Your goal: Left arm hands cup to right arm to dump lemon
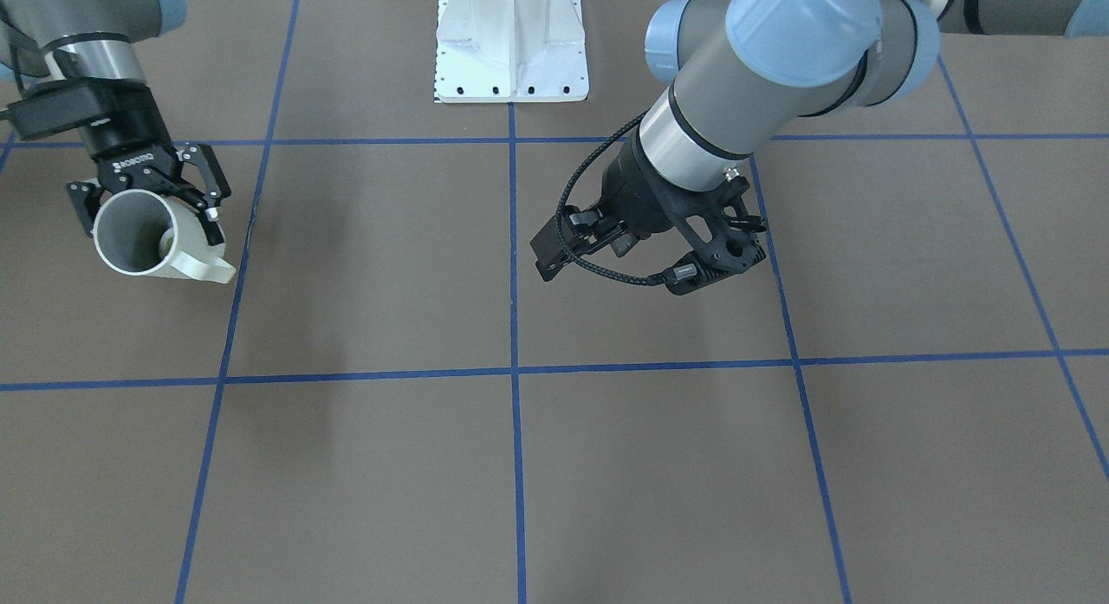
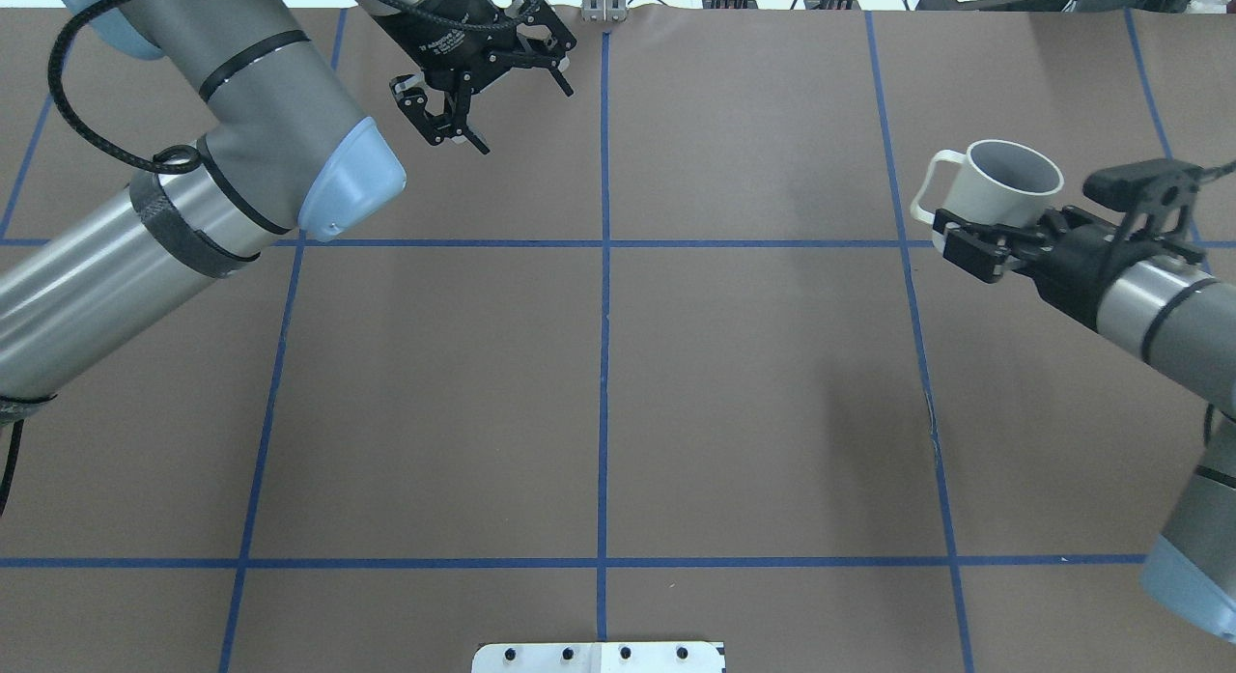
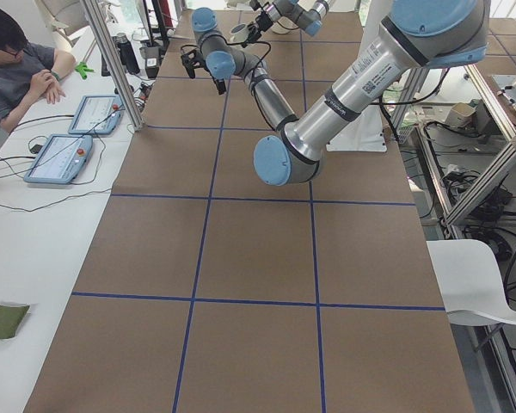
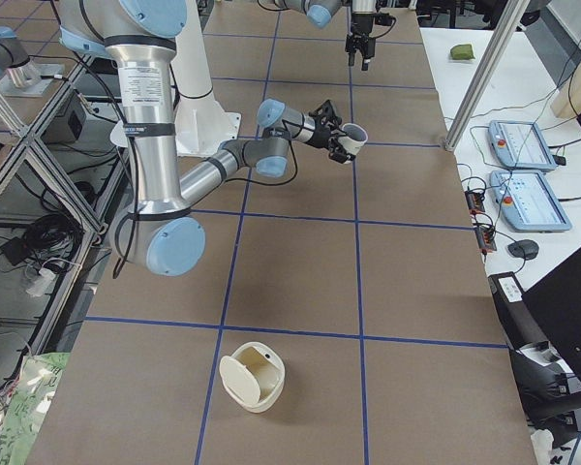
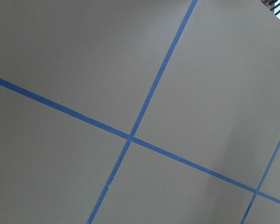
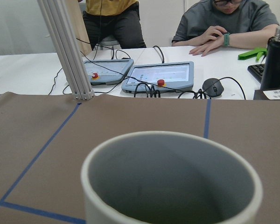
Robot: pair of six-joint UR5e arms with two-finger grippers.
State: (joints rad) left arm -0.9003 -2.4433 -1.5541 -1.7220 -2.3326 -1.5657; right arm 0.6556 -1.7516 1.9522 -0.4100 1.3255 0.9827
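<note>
My right gripper (image 1: 152, 207), marked ROBOTIQ, is shut on the white cup (image 1: 195, 253) and holds it above the table at my right side. The cup is tilted, with its mouth facing away from me. The small yellow-green lemon (image 1: 167, 239) lies inside against the lower wall. The cup also shows in the overhead view (image 2: 999, 185) with its handle toward the middle, and its rim fills the right wrist view (image 6: 172, 140). My left gripper (image 2: 524, 121) is open and empty, far from the cup, over the far middle of the table. The left wrist view shows only table.
A white base plate (image 1: 511, 49) stands at my edge of the table. A cream rounded container (image 4: 254, 376) sits on the table near its right end. Beyond the far edge are a metal post (image 6: 67, 51), tablets (image 6: 161, 77) and seated operators.
</note>
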